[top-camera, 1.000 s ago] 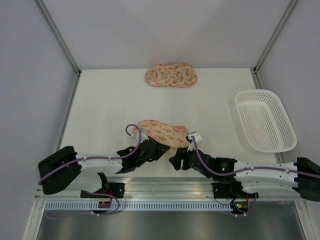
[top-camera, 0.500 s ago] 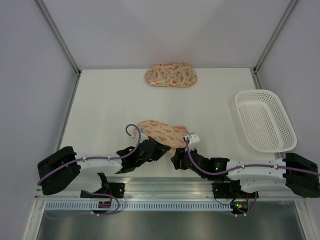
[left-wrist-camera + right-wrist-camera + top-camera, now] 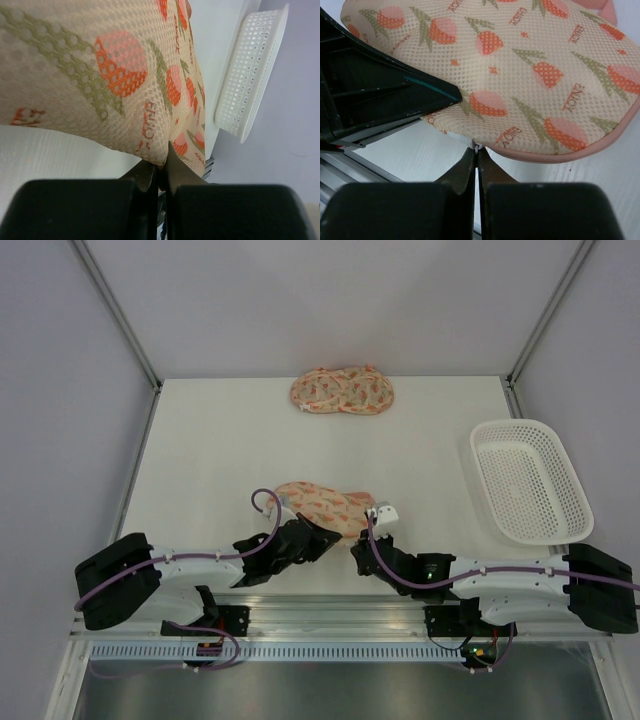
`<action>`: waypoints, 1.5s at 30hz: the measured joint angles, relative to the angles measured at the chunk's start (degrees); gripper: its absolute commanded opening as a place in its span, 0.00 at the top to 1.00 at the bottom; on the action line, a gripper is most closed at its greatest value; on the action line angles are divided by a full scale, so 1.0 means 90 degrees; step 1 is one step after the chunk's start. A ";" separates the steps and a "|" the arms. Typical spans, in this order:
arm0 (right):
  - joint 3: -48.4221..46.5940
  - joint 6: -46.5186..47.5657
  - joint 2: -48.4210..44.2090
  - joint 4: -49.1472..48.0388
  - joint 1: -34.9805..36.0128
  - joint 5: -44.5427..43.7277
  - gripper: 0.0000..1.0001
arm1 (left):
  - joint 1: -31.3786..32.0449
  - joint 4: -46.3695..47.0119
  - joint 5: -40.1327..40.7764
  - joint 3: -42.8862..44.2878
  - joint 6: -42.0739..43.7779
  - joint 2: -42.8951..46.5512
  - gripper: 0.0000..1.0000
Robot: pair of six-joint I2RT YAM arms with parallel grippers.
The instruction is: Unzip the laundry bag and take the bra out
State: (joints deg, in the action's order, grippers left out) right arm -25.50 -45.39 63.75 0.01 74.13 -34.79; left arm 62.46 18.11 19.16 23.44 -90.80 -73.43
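Note:
The laundry bag (image 3: 325,505), a pink-orange mesh pouch with carrot-like print, lies on the table just ahead of both arms. My left gripper (image 3: 322,536) is shut on the bag's near edge; the left wrist view shows the mesh fabric (image 3: 100,75) pinched between the fingertips (image 3: 172,165). My right gripper (image 3: 362,545) is shut on the small white zipper pull (image 3: 477,148) at the bag's near rim (image 3: 560,159), beside a short stretch of white zipper tape. The bra is out of view.
A paler twin pouch (image 3: 342,391) lies at the table's far edge. A white lattice basket (image 3: 530,480) stands at the right, also seen as the basket (image 3: 250,75) past the bag. The left gripper's black body (image 3: 380,95) sits close to the left of my right fingers.
My right gripper has slid in toward the bag's near edge and closed on the zipper pull. The left gripper and the bag have stayed put.

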 measured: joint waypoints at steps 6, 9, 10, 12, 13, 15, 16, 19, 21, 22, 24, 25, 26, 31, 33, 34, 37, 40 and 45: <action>-0.0024 -0.0078 -0.0617 0.0772 0.0002 0.0058 1.00 | 0.0010 -0.0070 0.0056 -0.0228 0.0010 0.0398 0.98; -0.0180 -0.0129 -0.0884 0.1520 0.0000 0.0078 1.00 | 0.0010 -0.0423 0.0177 -0.0396 0.0100 0.0952 0.98; -0.0253 -0.0151 -0.0911 0.1753 0.0000 0.0085 1.00 | 0.0010 -0.0493 0.0209 -0.0440 0.0143 0.1117 0.98; -0.0386 -0.0199 -0.0908 0.2127 0.0000 0.0085 0.99 | 0.0000 -0.0542 0.0253 -0.0641 0.0357 0.1586 0.98; -0.0449 -0.0243 -0.0906 0.2319 0.0000 0.0075 1.00 | -0.0002 -0.0546 0.0253 -0.0780 0.0478 0.1855 0.98; -0.0556 -0.0350 -0.0877 0.2603 0.0002 0.0049 1.00 | -0.0012 -0.0483 0.0199 -0.1064 0.0857 0.2368 0.98; -0.0605 -0.0420 -0.0840 0.2718 0.0002 0.0034 1.00 | -0.0017 -0.0481 0.0155 -0.1161 0.1073 0.2591 0.98; -0.0765 -0.0610 -0.0678 0.2990 0.0000 -0.0024 1.00 | -0.0063 -0.0537 -0.0066 -0.1243 0.1834 0.3089 0.98; -0.0920 -0.0712 -0.0583 0.3135 0.0000 -0.0070 1.00 | -0.0104 -0.0661 -0.0270 -0.1219 0.2438 0.3390 0.98; -0.0993 -0.0770 -0.0563 0.3208 0.0000 -0.0136 0.99 | -0.0134 -0.0719 -0.0376 -0.1205 0.2737 0.3524 0.98; -0.1105 -0.0855 -0.0556 0.3361 -0.0002 -0.0240 1.00 | -0.0231 -0.0896 -0.0731 -0.1112 0.3410 0.3742 0.98; -0.1146 -0.0891 -0.0556 0.3439 -0.0002 -0.0294 1.00 | -0.0284 -0.0981 -0.0911 -0.1035 0.3713 0.3796 0.98; -0.1173 -0.0925 -0.0556 0.3502 -0.0005 -0.0338 1.00 | -0.0357 -0.1047 -0.1122 -0.0930 0.4046 0.3806 0.98; -0.1185 -0.0984 -0.0627 0.3798 -0.0015 -0.0505 1.00 | -0.0661 -0.1049 -0.2025 -0.0342 0.5285 0.3225 0.98; -0.1185 -0.0988 -0.0707 0.3983 -0.0039 -0.0595 1.00 | -0.0736 -0.0811 -0.2307 -0.0126 0.5700 0.2691 0.98; -0.1185 -0.0988 -0.0741 0.4053 -0.0053 -0.0639 0.99 | -0.0775 -0.0699 -0.2399 -0.0032 0.5843 0.2424 0.98; -0.1185 -0.0991 -0.0843 0.4301 -0.0097 -0.0826 1.00 | -0.0981 -0.0291 -0.2701 0.0328 0.6254 0.1404 0.98; -0.1183 -0.0986 -0.0877 0.4347 -0.0124 -0.0903 1.00 | -0.1273 -0.0034 -0.2798 0.0697 0.6458 0.0284 0.58; -0.1158 -0.0933 -0.0750 0.4107 -0.0126 -0.0855 1.00 | -0.1644 -0.0311 -0.2229 0.1168 0.6348 -0.1049 0.14</action>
State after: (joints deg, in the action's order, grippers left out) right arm -35.92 -53.78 56.99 36.97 72.99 -42.48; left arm 47.66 15.31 -0.91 33.95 -33.67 -82.87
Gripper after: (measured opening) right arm 0.009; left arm 0.828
